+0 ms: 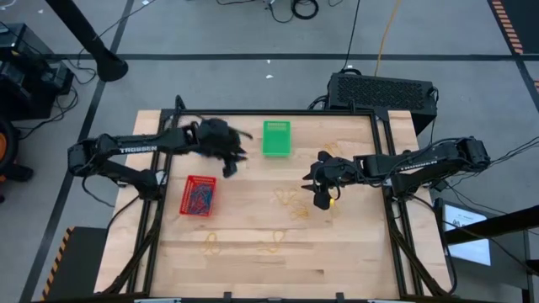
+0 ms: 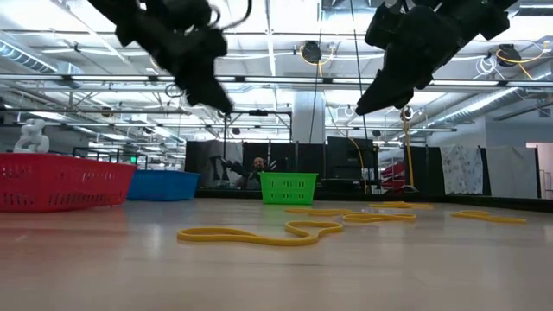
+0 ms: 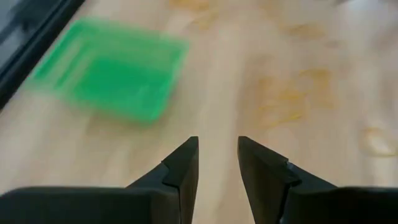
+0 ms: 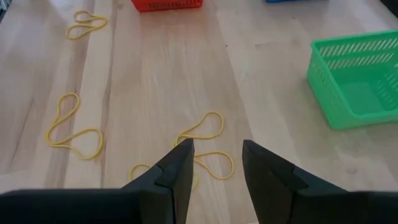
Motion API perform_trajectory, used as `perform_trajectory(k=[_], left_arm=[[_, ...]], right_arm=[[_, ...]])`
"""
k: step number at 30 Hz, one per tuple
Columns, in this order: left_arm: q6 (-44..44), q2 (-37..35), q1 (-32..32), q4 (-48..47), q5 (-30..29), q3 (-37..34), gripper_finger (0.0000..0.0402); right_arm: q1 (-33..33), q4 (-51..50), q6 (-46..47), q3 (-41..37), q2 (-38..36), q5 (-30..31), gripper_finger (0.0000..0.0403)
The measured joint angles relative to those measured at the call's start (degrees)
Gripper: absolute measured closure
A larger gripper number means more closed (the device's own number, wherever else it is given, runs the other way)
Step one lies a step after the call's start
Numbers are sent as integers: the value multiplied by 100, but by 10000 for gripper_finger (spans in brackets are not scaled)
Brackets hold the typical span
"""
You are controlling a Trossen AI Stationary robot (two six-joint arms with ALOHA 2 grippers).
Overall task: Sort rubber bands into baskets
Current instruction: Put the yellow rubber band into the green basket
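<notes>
Wood table [image 1: 253, 252]: your left gripper [image 1: 226, 160] hovers mid-left, fingers apart, empty; right gripper [image 1: 324, 195] parted over yellow bands [image 1: 290, 202], center.

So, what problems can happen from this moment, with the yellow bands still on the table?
1. The yellow rubber bands under the open right gripper overlap, so one pinch may lift two, or slip off the thin loops.
2. The left gripper, open and empty, is above the table near the green basket; the light basket could be pushed if the arm swings low.
</notes>
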Motion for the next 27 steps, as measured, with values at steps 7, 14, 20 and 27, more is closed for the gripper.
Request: perform_trajectory(k=[7,14,20,27], left_arm=[[59,677,-1484,1989,13,0,283],[108,2065,-2364,4349,4,2,283],[229,3243,-2651,5011,-115,545,283],[250,4388,-2661,4164,-524,1685,283]], right_arm=[[82,-433,74,-1,0,-26,273],[386,-680,94,-1,0,-37,273],[564,-991,387,-1,0,-71,273],[778,-1327,732,-1,2,-481,273]])
